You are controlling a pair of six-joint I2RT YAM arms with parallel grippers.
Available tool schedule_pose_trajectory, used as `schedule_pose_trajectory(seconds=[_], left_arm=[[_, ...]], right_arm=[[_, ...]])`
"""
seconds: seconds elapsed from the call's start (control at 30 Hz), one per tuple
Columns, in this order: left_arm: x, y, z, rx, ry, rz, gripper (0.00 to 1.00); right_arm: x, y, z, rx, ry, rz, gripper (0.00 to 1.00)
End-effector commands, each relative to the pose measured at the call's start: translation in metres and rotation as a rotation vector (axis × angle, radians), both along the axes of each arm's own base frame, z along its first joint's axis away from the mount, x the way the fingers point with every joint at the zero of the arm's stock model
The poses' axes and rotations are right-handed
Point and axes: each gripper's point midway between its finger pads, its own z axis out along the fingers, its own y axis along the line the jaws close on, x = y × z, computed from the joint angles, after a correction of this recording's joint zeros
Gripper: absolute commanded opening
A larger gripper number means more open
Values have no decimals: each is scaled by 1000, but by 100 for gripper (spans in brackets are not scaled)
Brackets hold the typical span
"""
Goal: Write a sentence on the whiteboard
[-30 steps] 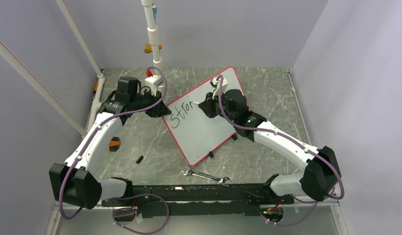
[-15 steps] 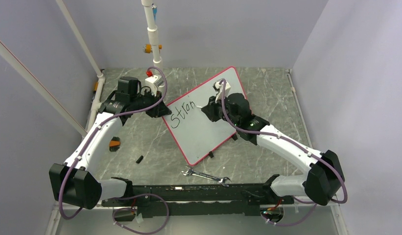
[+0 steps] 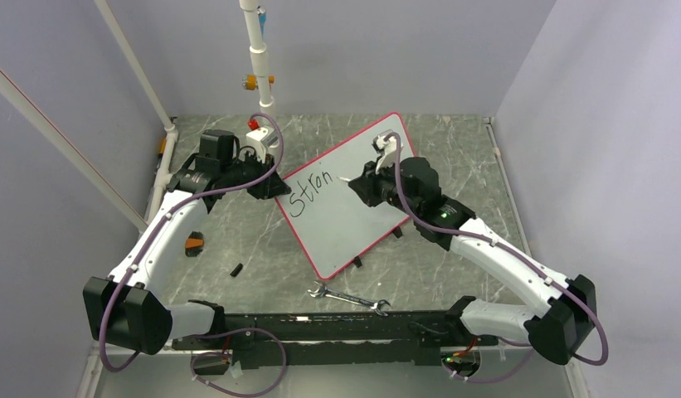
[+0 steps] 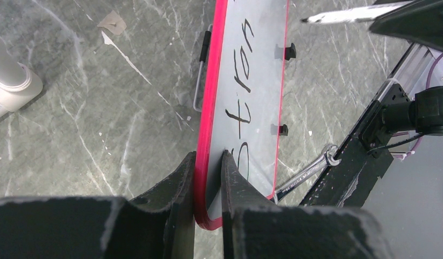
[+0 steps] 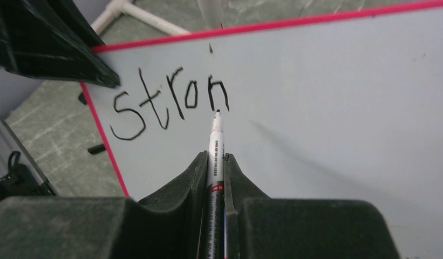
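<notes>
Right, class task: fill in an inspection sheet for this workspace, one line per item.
Surface: grey marbled table, pale veins and scuffs.
Job's things: whiteboard, red rim, set at an angle to the table edges; black lettering reads "Stron" so far.
Clutter: wrench near the arm bases; small black piece; orange-and-black piece.
End effectors: left end effector shut on the whiteboard's rim; right end effector shut on a marker, tip lifted off the board.
Cables: purple cable looped along each arm.
Surroundings: lilac walls; white pipe at the back.
</notes>
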Motion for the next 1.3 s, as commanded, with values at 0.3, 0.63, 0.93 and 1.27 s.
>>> schedule_pose_trajectory(seconds=[0.3, 0.63, 0.93, 1.27], left_arm=[[18, 18, 3, 120, -132, 38, 0], [17, 16, 3, 114, -132, 34, 0], [16, 12, 3, 107, -128, 21, 0], [15, 13, 3, 120, -133, 24, 0]], right_arm=[[22, -9, 55, 81, -138, -42, 0], [31, -17, 44, 79, -112, -47, 0], [27, -15, 49, 115, -150, 1, 0], [27, -13, 46, 154, -146, 43, 0]])
